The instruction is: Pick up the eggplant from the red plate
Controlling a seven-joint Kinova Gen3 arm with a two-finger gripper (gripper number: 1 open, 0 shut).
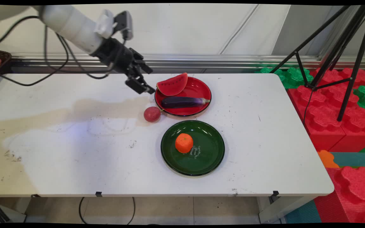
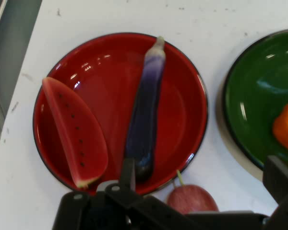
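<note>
Gripper hangs in the air just left of the red plate, fingers spread wide, nothing held.

The hand view looks down past the spread fingers onto the red plate: the watermelon slice leans on its rim, the purple eggplant lies along the middle, apart from the slice, stem end pointing away from the gripper. The main view alone shows the whole white table, the watermelon slice at the plate's far left edge and the eggplant lying crosswise. A red apple sits on the table just beside the plate's near left rim; in the hand view the apple is partly hidden by the linkage. The green plate lies nearer the camera, an orange on it. A black tripod stands right of the table over red and green foam blocks.
</note>
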